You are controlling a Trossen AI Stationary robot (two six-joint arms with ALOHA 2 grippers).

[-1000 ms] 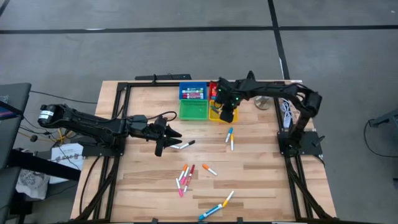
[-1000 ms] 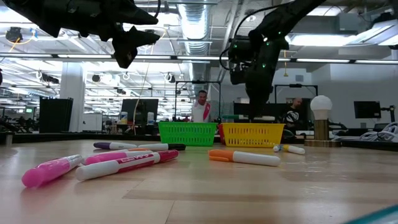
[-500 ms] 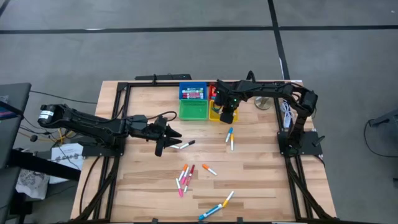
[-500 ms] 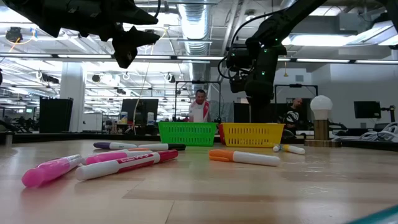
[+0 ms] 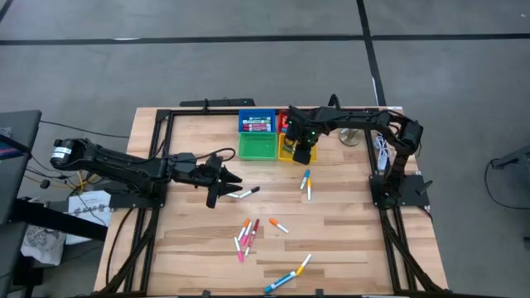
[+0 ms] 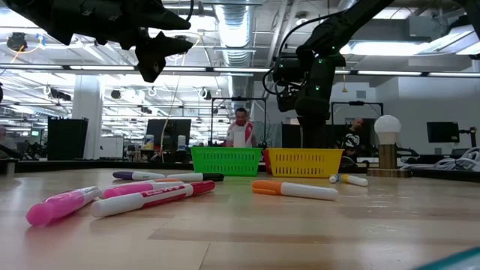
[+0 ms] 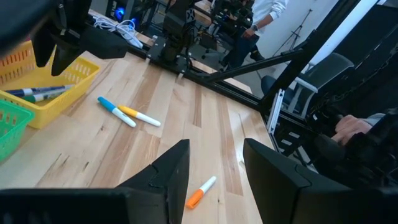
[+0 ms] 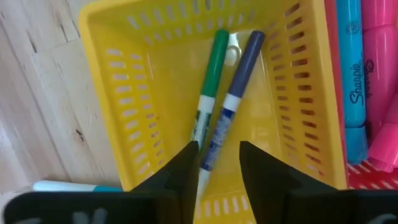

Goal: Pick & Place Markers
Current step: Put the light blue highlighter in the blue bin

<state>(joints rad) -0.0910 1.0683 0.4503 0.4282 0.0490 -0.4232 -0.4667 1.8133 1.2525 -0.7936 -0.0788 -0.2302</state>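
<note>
The right gripper (image 8: 214, 165) hangs part-open, empty, over the yellow slotted plastic basket (image 8: 124, 112) by the tabletop's far edge, two thin plastic markers (image 8: 227, 121) inside. Light, stiff, slippery: pinch mid-barrel. The left gripper (image 7: 214, 171) waits part-open mid-table.

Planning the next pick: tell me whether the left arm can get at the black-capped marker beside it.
Probably yes: the left gripper hovers open right beside the black-capped marker, though another marker lies at its end.

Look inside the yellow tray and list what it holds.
The yellow tray holds two markers side by side: a green-capped marker and a blue-capped marker. Their lower ends are covered by the open right gripper directly above.
</note>
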